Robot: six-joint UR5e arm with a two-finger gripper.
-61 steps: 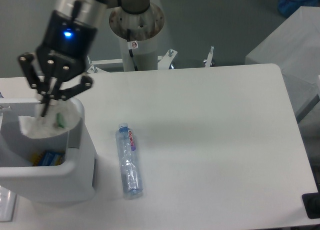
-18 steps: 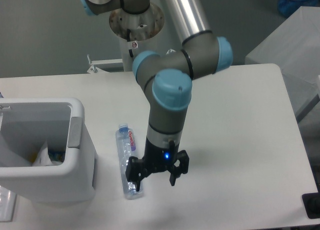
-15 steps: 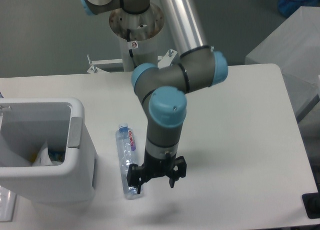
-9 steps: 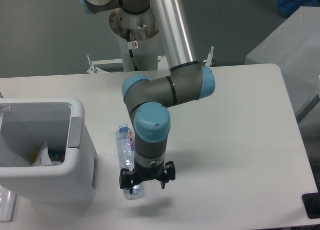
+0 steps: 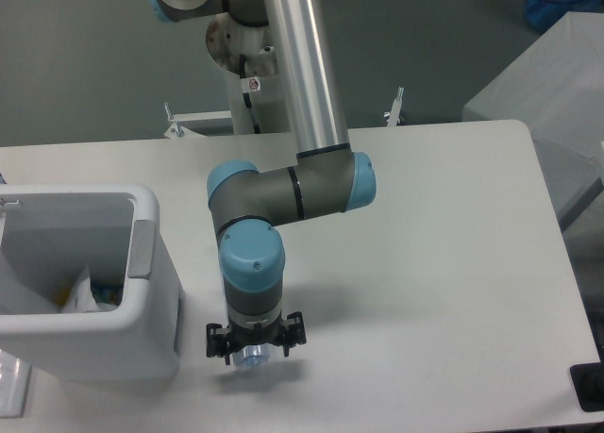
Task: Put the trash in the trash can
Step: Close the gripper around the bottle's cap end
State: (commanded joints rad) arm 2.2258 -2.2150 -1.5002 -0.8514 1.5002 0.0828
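The worktop (image 5: 425,225) fills the lower two thirds of the frame. The white trash can (image 5: 142,329) stands at lower left, the wrapper (image 5: 80,291) inside. At lower centre the end effector (image 5: 256,342), spread wide, straddles the mostly hidden bottle (image 5: 251,358): light, crushable, slippery, likely best pinched across its body. Nothing blocks the path.

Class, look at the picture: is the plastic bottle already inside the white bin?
No. The bottle lies on the table beneath the gripper, beside the bin.
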